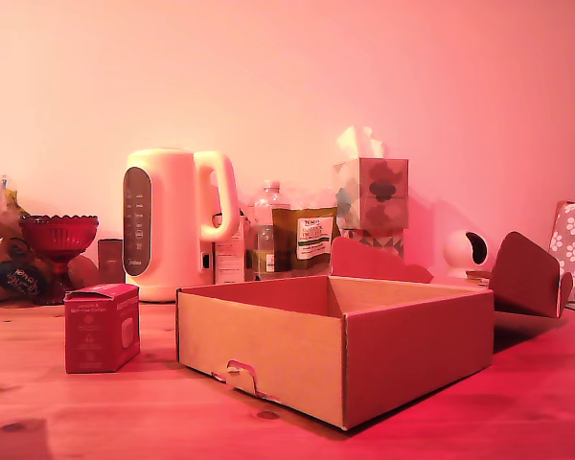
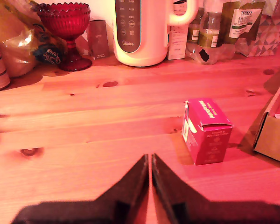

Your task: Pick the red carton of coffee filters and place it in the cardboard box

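The kettle [image 2: 140,28] is showing "Midea" under its panel. Right of the kettle in the wrist view, a pouch [image 2: 242,18] is reading "TESCO".

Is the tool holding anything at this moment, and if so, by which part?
Nothing is held. The tool is shut on nothing above the bare table, apart from the red carton of coffee filters.

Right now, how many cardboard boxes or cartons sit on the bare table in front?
2: the red carton stands at the exterior view's left, the cardboard box beside it, apart. Others may hide among the clutter behind.
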